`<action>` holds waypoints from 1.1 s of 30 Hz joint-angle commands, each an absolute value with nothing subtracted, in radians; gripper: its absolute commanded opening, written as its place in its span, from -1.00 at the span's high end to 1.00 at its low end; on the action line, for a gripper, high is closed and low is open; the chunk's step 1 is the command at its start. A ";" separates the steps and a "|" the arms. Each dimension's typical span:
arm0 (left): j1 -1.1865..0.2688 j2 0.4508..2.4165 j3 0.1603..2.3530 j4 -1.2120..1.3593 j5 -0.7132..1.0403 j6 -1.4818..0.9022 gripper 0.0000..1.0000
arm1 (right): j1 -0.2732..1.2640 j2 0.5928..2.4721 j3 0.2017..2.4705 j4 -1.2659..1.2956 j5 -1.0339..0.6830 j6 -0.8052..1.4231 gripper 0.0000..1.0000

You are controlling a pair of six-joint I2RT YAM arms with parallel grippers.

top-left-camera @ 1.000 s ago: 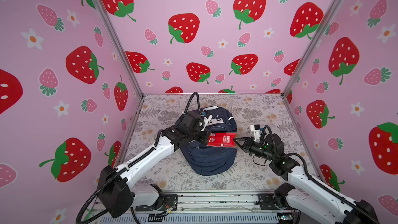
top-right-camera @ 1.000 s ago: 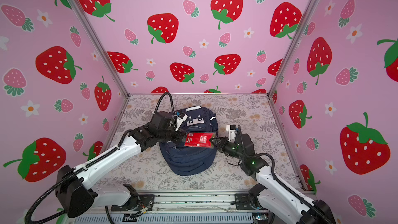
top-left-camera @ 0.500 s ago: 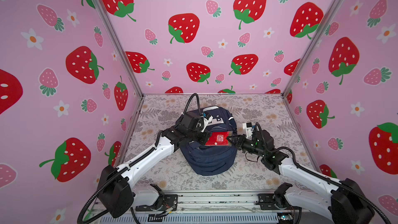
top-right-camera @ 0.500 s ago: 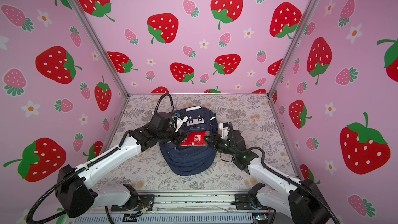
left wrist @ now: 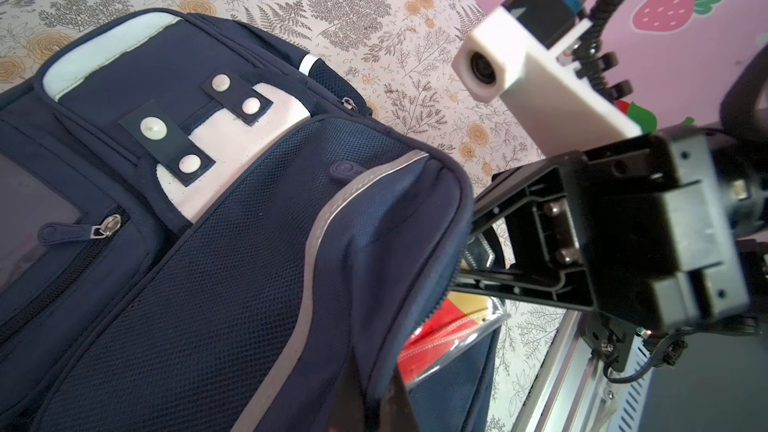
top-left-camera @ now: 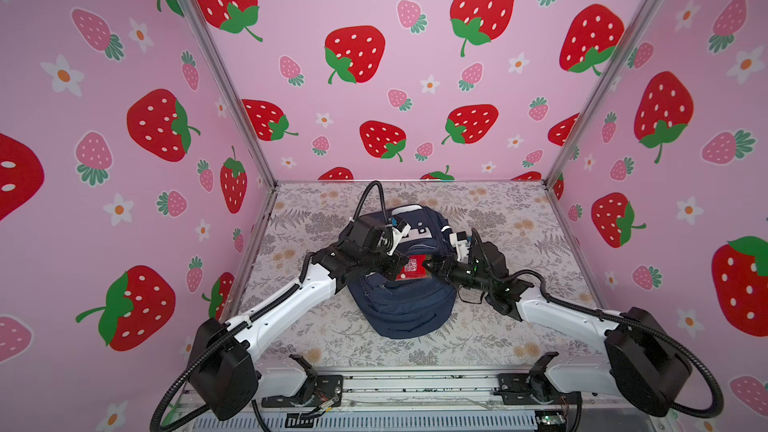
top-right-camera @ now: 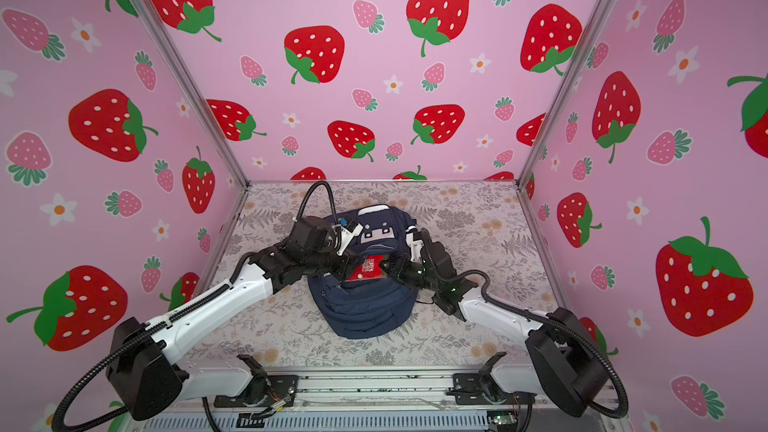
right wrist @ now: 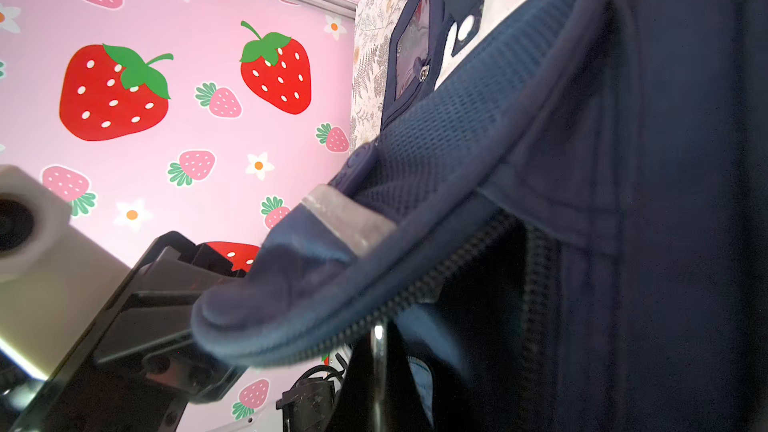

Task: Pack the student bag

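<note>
Right arm pushed in; red packet (top-left-camera: 409,270) going under the pocket flap (left wrist: 374,218).
Over 1 s the right gripper (top-left-camera: 430,268), pinched shut on the red packet, has travelled from beside the student bag (top-left-camera: 403,309) to over it, ending just short of the left gripper (top-left-camera: 392,263). The packet ahead of its jaws was fully exposed; now only part shows, the rest under the raised flap. Right arm has stretched forward, elbow now in full view.

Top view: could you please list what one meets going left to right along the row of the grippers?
From the left: left arm → left gripper → red packet → right gripper → right arm; the bag lies under the middle three.
</note>
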State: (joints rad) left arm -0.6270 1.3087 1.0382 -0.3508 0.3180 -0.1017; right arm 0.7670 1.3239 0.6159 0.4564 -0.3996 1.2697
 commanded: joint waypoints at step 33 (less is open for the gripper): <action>-0.601 1.239 1.042 -0.261 0.377 -0.113 1.00 | 0.805 1.391 0.748 0.278 -0.229 1.108 0.93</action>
State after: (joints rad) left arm -0.6056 1.2869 1.0222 -0.3416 0.3157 -0.1162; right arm 0.8017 1.3678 0.6800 0.3126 -0.2699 1.1393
